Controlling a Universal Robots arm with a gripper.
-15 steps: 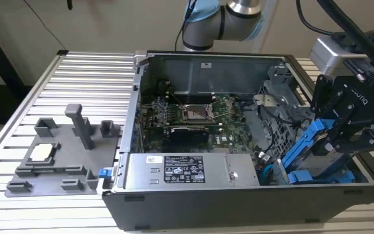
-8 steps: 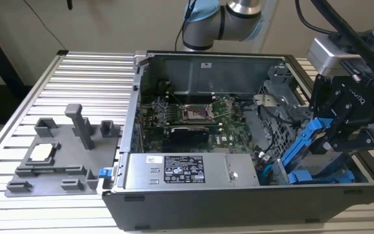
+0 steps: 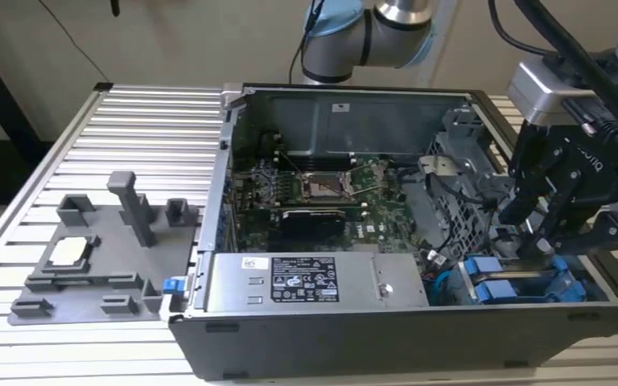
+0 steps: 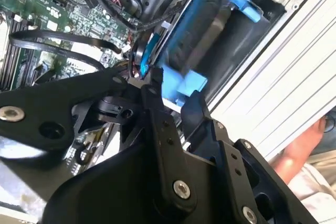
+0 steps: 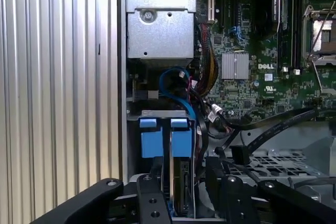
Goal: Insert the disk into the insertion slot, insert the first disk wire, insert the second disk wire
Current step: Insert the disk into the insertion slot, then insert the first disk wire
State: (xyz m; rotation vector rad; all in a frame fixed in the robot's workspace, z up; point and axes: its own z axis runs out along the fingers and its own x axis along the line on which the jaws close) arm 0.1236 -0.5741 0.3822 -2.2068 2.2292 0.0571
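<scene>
While the gripper (image 3: 540, 237) hangs over the computer case (image 3: 395, 346), its fingers (image 5: 214, 174) stand apart. The blue-framed disk (image 5: 181, 142) sits between them, inside the case.

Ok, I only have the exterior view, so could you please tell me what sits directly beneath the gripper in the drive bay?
Observer: In the first wrist view the gripper is lined up over the disk, whose blue front sits level with that of the neighbouring drive.
Operator: Thank you. Any cables nearby?
Observer: A blue cable loops between the disk and the silver power supply.
Operator: Anyone close by?
Observer: In the second wrist view, a person's hand shows past the edge of the table.
</scene>
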